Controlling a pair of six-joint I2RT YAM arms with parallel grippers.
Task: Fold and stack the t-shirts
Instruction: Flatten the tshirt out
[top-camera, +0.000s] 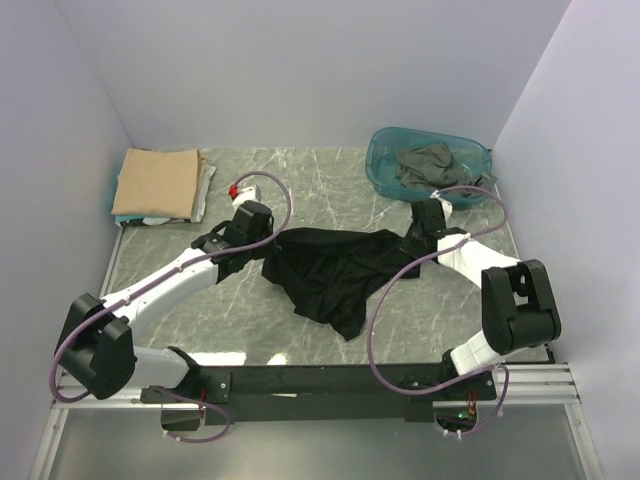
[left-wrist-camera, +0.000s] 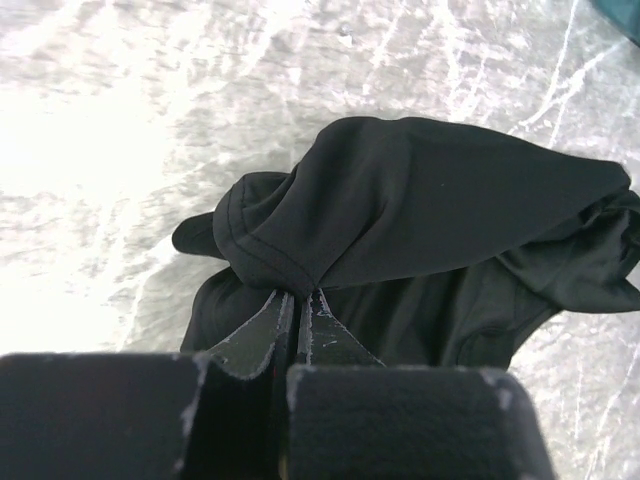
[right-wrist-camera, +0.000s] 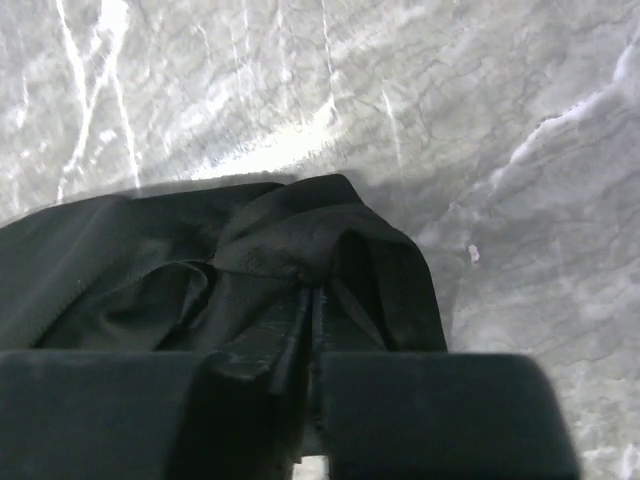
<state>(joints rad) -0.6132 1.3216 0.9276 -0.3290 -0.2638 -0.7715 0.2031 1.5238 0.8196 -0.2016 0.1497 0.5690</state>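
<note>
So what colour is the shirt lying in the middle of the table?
Black all over, no pattern. The t-shirt shows best from the top camera.

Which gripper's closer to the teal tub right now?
Right. The right gripper sits just in front of the teal tub, pinching the black t-shirt's end; the left gripper holds the other end, far off toward the folded stack.
</note>
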